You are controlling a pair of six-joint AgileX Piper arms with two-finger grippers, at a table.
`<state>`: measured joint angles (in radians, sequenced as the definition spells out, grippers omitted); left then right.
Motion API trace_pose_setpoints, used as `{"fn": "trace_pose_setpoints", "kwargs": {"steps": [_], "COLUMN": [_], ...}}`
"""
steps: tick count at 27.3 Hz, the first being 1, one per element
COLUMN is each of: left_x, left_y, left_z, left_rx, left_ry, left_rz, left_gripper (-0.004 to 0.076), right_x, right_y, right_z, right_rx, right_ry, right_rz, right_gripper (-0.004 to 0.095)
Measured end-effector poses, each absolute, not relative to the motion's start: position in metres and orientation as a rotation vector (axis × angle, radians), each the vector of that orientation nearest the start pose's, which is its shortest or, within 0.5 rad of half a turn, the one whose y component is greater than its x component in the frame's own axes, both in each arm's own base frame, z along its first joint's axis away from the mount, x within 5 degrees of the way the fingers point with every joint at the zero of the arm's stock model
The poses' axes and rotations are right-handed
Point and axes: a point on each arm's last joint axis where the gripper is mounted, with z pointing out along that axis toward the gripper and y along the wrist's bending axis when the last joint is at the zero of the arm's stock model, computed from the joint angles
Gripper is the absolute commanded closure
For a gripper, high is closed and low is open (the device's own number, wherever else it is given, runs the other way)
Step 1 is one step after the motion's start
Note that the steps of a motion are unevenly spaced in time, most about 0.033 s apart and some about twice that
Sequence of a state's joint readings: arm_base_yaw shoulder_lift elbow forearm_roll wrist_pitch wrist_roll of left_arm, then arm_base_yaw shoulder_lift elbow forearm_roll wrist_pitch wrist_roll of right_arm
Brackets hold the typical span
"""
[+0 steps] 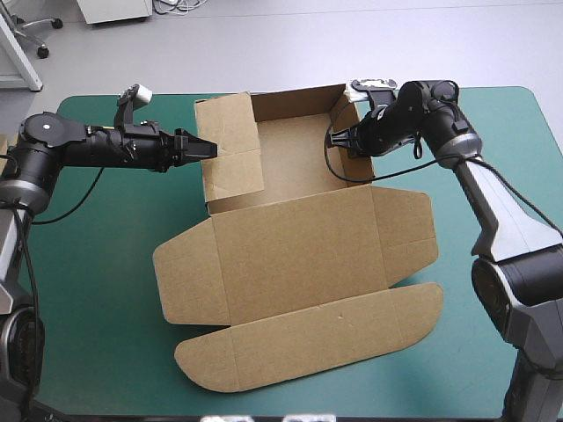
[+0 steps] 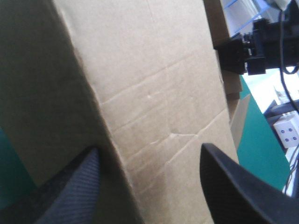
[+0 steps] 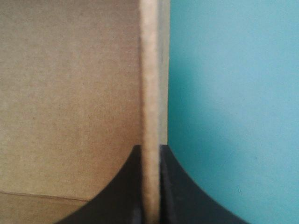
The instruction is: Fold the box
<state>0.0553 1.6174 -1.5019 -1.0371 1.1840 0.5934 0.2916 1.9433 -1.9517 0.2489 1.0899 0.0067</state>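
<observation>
several walls of the brown box (image 1: pixel 299 251) stand raised toward the far edge of the bench (image 1: pixel 106 272), the lid flat nearer. the left hand (image 2: pixel 149 150) stands wide over the folded-in left flap; the right hand (image 3: pixel 150 151) pinches the right wall.

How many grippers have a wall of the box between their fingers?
1: the right gripper, shut on the right wall of the box.
</observation>
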Motion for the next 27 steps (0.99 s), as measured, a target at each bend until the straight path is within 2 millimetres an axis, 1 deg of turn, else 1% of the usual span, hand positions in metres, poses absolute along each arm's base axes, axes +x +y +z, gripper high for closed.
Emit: {"fn": "trace_pose_setpoints", "kwargs": {"steps": [3, 9, 13, 20, 25, 27], "left_x": [0.341, 0.341, 0.345, 0.352, 0.357, 0.357], "left_y": [-0.051, -0.047, -0.048, -0.063, -0.073, -0.080], "left_z": [0.370, 0.366, 0.365, 0.362, 0.362, 0.360], "left_rx": [0.327, 0.300, 0.266, 0.260, 0.223, 0.215], "left_ry": [2.300, 2.349, 2.347, 2.333, 2.306, 2.315], "left_rz": [-1.024, -0.961, -0.912, -0.736, -0.627, -0.546], "left_gripper": [0.0272, 0.0272, 0.0273, 0.0273, 0.0277, 0.0309], "right_x": [0.410, 0.409, 0.407, 0.407, 0.408, 0.408], "right_y": [0.152, 0.160, 0.165, 0.170, 0.173, 0.174], "right_z": [0.344, 0.345, 0.346, 0.346, 0.345, 0.345], "right_rx": [-0.315, -0.320, -0.326, -0.302, -0.291, -0.284], "right_ry": [2.544, 2.526, 2.522, 2.505, 2.501, 2.503], "right_rz": [0.446, 0.466, 0.477, 0.459, 0.459, 0.460], "right_gripper": [0.0926, 0.0926, 0.0925, 0.0925, 0.0925, 0.0925]}}
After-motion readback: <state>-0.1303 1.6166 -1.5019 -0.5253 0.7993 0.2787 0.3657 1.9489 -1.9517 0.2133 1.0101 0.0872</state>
